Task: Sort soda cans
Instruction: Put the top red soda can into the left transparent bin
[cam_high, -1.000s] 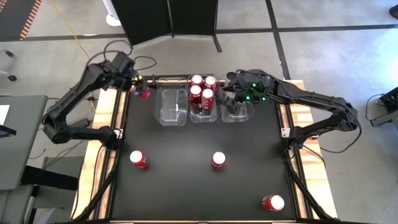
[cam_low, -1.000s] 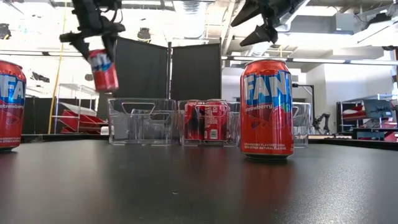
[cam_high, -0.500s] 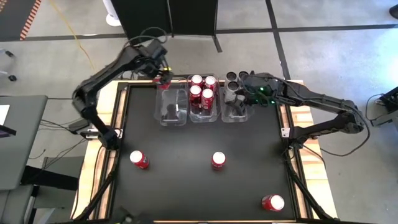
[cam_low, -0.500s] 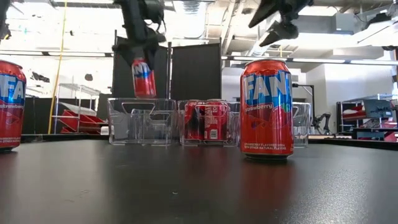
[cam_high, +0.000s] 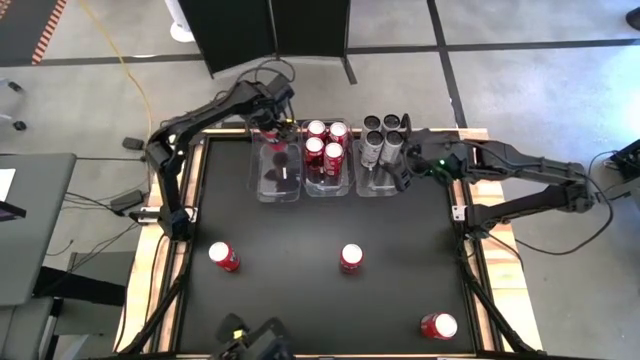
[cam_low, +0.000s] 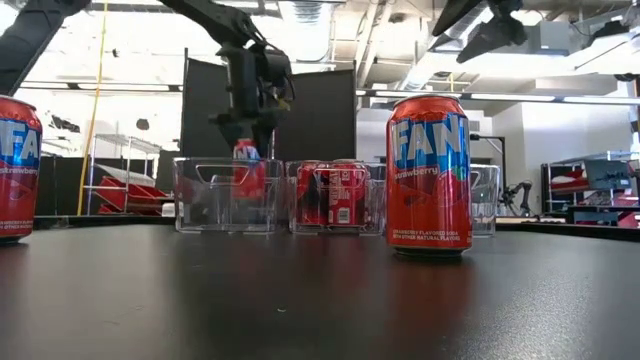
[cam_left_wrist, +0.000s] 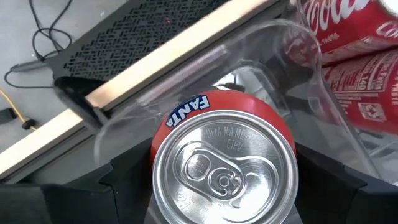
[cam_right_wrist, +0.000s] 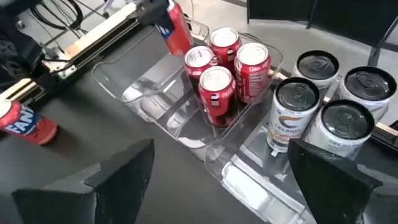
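Red Fanta can (cam_left_wrist: 224, 168) in left pincer (cam_high: 272, 128), apparently entering clear bin (cam_high: 262, 178).

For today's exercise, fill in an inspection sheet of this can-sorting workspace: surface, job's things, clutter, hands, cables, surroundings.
Surface: black table.
Job's things: three clear bins in a row; middle bin holds four red cans, right bin four silver cans; three loose red cans on the table.
Clutter: nothing seen.
Hands: left hand lowers a Fanta can into the left bin; right hand open beside the right bin.
Cables: yellow cable on the floor.
Surroundings: dark panels behind.
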